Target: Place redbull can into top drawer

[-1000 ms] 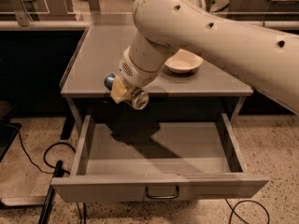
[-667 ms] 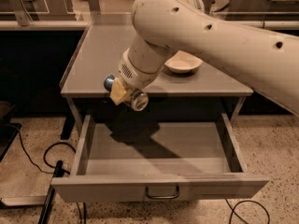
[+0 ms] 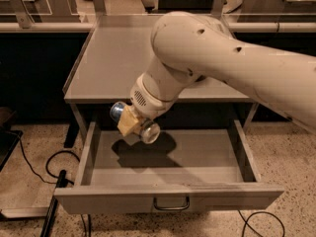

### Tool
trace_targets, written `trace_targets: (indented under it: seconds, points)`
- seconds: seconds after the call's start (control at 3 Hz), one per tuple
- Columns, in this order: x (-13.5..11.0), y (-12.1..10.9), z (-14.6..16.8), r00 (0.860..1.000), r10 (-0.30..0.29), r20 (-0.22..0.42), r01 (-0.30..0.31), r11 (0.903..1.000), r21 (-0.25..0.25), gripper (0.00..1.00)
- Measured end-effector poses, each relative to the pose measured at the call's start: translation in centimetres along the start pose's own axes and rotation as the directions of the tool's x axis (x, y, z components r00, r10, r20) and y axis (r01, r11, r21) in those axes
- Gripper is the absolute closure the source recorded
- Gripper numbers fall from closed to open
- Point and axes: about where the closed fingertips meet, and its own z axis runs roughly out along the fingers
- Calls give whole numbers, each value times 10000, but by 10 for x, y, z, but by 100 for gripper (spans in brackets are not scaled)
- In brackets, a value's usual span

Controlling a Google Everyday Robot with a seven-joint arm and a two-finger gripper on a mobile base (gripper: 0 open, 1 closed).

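Note:
The top drawer [image 3: 170, 201] is pulled wide open below the grey table, its flat front panel and small bar handle [image 3: 171, 204] facing me. My gripper [image 3: 130, 121] hangs over the left part of the open drawer, just in front of the table edge. It is shut on the redbull can [image 3: 118, 111], which lies sideways between the tan fingers [image 3: 127, 121]. One shiny end of the can shows at the upper left and the other [image 3: 149, 132] at the lower right. The can is above the drawer floor, not touching it.
The grey table top [image 3: 113, 58] stretches behind the arm. My large white arm [image 3: 222, 63] covers the right part of the table. Black cables [image 3: 54, 164] lie on the speckled floor left of the drawer, and another cable [image 3: 261, 221] at the lower right.
The gripper with the can has moved down and forward, from the table's front edge to over the open drawer. The white bowl on the table is now hidden behind the arm.

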Motion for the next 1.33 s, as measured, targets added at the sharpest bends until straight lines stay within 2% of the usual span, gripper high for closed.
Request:
trace_targets:
  seconds: [0.33, 0.67, 1.0, 1.33]
  points:
    - [50, 12, 19, 9974, 450, -564, -486, 9968, -636, 100]
    - [50, 12, 19, 9974, 450, -564, -486, 9968, -636, 100]
    - [64, 1, 46, 9920, 1036, -728, -1097, 9902, -864, 100]
    - [75, -19, 75, 9872, 1379, -799, -1446, 9858, -857, 100]
